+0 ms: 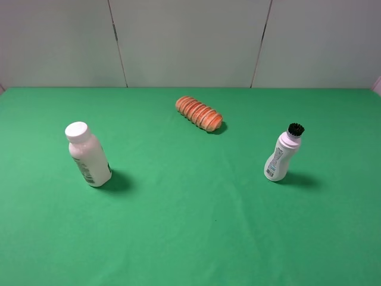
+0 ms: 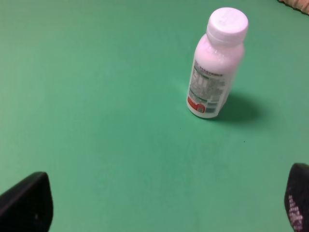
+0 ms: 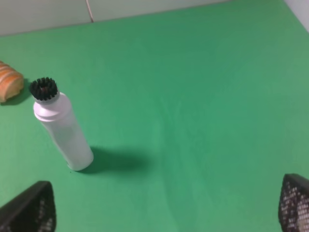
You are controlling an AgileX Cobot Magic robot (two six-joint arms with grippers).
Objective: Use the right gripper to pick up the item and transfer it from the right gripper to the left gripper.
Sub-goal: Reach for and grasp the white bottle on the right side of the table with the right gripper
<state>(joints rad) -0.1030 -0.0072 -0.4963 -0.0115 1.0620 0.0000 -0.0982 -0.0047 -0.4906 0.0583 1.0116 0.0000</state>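
Two black fingertips frame the near edge of the right wrist view. They are set wide apart with only the green table between them, so the right gripper is spread and empty.

Taking straight ahead of that gripper as twelve o'clock, the item stands at about ten to eleven o'clock. It is off the line between the fingers and neither one touches it. It stands on its base with the black bristly tip uppermost, so its long axis runs roughly vertical. I judge that the gripper must swing toward ten o'clock and go forward, then close sideways across the waisted body.

The left gripper is likewise splayed wide and holds nothing. Ahead of it, near one o'clock, stands the larger white-capped bottle, not the item.

Neither arm shows in the high view. From the middle of the table, the item sits at three o'clock and the larger bottle at nine, well apart. The bread roll lies farther back at twelve. Since the item is on the right half, the right arm is probably the nearer, and a hand-over would mean carrying it toward the middle.
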